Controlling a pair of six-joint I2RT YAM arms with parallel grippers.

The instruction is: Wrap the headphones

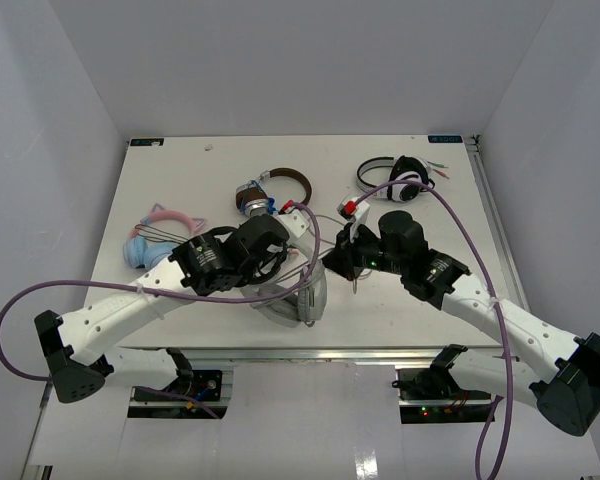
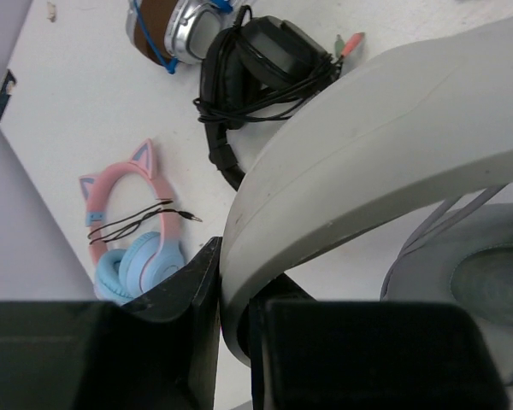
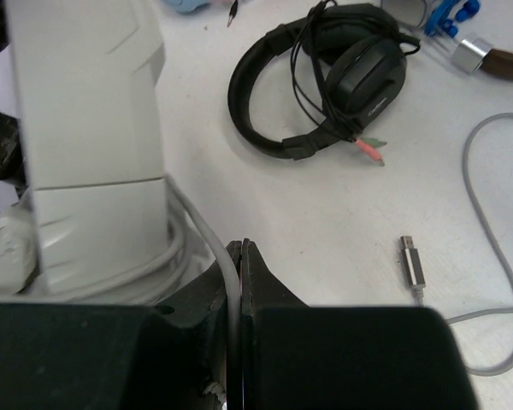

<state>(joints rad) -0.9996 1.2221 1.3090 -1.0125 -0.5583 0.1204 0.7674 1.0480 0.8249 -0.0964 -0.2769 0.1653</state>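
Observation:
The headphones (image 1: 302,298) are held up over the table's near middle, between my two grippers. In the left wrist view their wide white band (image 2: 368,145) arches across and a grey ear cup (image 2: 487,273) sits at the right. My left gripper (image 1: 278,262) (image 2: 239,329) is shut on the lower end of the band. The thin grey cable (image 3: 231,273) runs in loops round the band's base (image 3: 85,128) and on between my right gripper's fingers. My right gripper (image 1: 348,262) (image 3: 242,256) is shut on this cable, just right of the headphones.
A black pair (image 3: 325,77) (image 2: 256,68) lies just beyond the grippers. Brown-and-silver headphones (image 1: 275,190) lie at the back middle, a white pair with black cups (image 1: 395,180) at the back right, and a pink-and-blue cat-ear pair (image 1: 155,235) at the left. A USB plug (image 3: 413,260) on a grey lead lies to the right.

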